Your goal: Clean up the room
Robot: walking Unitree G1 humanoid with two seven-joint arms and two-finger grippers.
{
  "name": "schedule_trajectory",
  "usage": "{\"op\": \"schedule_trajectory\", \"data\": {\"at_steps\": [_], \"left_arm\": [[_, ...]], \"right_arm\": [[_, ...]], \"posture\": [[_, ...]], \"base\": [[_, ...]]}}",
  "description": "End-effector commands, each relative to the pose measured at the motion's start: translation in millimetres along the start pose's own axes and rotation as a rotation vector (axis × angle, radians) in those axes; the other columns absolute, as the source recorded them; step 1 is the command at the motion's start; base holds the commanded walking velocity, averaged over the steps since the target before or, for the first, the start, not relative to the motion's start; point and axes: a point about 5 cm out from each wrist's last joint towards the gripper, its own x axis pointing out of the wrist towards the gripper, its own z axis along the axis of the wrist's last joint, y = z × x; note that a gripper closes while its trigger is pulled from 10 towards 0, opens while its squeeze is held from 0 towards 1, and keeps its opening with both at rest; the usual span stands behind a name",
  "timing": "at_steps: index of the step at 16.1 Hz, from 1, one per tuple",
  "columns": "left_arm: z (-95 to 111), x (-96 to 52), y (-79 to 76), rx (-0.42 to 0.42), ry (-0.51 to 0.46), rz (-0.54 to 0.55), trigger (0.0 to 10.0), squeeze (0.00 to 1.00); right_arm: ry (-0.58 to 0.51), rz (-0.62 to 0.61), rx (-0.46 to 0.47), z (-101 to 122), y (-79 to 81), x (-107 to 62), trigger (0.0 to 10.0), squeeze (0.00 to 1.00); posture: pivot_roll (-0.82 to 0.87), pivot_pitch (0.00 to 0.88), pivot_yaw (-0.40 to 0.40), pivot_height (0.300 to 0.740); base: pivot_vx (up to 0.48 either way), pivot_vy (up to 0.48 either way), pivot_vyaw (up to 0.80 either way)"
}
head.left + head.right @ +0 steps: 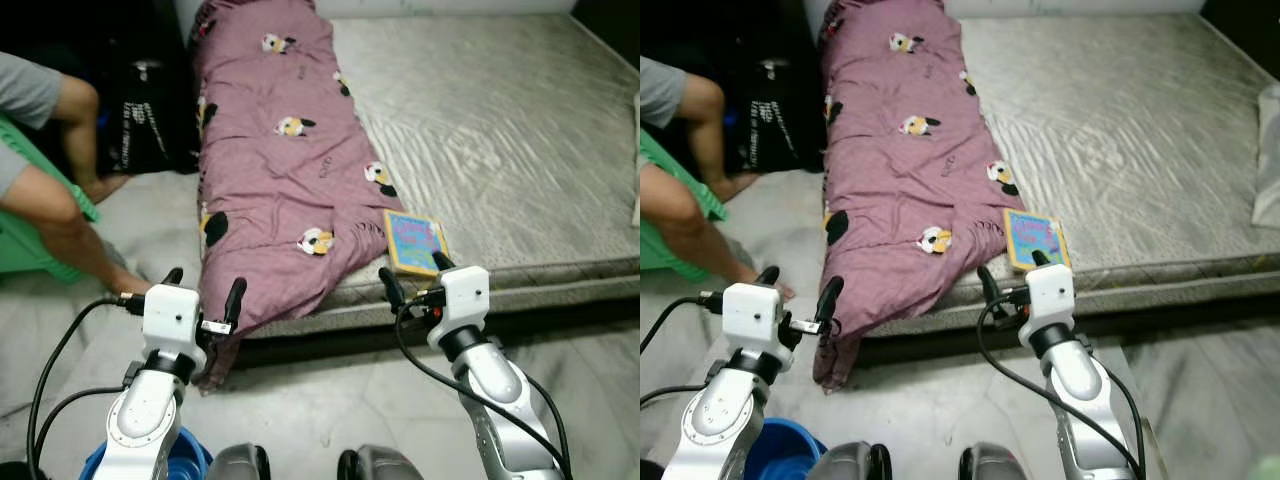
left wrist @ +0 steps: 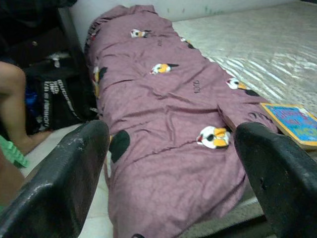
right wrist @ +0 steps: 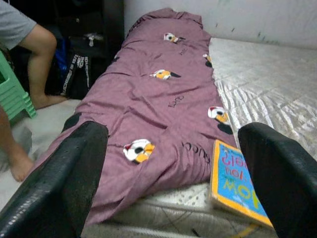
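Facing low mattress (image 1: 520, 130); purple quilt (image 1: 280, 170) bunched along its left side, corner drooping to floor. Book (image 1: 414, 241) at mattress edge, touching quilt. Left gripper (image 1: 205, 298) and right gripper (image 1: 411, 279) both spread wide, empty, short of bed. Risks: dragging quilt likely knocks book off; person's leg (image 1: 70, 240) close beside left arm
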Motion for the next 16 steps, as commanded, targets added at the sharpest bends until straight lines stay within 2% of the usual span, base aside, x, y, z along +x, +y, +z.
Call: {"op": "schedule_trajectory", "data": {"at_steps": [1, 6, 8, 11, 13, 14, 15, 16], "left_arm": [[-2, 0.7, 2.2, 0.008, 0.003, -0.003, 10.0, 0.00], [-6, 17.5, 4.8, 0.021, -0.015, 0.006, 10.0, 0.00], [-6, 27.8, 8.9, 0.031, -0.030, 0.027, 10.0, 0.00], [-7, 33.0, 11.5, 0.044, -0.037, 0.039, 10.0, 0.00], [2, 49.4, 14.5, 0.047, -0.074, 0.035, 10.0, 0.00], [9, 56.2, 16.8, 0.053, -0.101, 0.031, 10.0, 0.00], [19, 64.4, 18.2, 0.074, -0.131, 0.028, 10.0, 0.00], [11, 64.7, 17.9, 0.125, -0.117, 0.042, 10.0, 0.00]], "right_arm": [[-0.008, -0.022, -0.003, 0, -2.4, 1.1, 10.0, 0.00], [-0.003, -0.038, -0.015, -7, -2.6, 6.1, 10.0, 0.00], [0.013, -0.023, -0.034, -15, 2.2, 7.6, 10.0, 0.00], [0.022, -0.033, -0.038, -21, 3.1, 5.9, 10.0, 0.00], [0.011, -0.044, -0.061, -18, -0.9, 17.5, 10.0, 0.00], [-0.025, -0.037, -0.072, -9, -1.6, 23.3, 10.0, 0.00], [-0.067, -0.046, -0.088, 4, -8.8, 31.1, 10.0, 0.00], [-0.026, -0.147, -0.098, -8, -27.6, 32.1, 10.0, 0.00]], "posture": [[0.00, 0.092, -0.017, 0.740], [0.00, 0.049, -0.012, 0.740], [-0.01, 0.019, 0.008, 0.740], [-0.02, 0.000, 0.027, 0.740], [-0.03, 0.000, 0.015, 0.740], [-0.03, 0.000, 0.020, 0.740], [-0.01, 0.000, 0.044, 0.740], [0.00, 0.000, 0.052, 0.740]], "base": [[0.296, 0.000, 0.00], [0.322, 0.000, 0.00], [0.336, 0.000, 0.00], [0.271, 0.000, 0.00], [0.257, 0.000, 0.00], [0.000, 0.000, 0.00], [0.000, 0.000, 0.00], [0.000, 0.000, 0.00]]}}
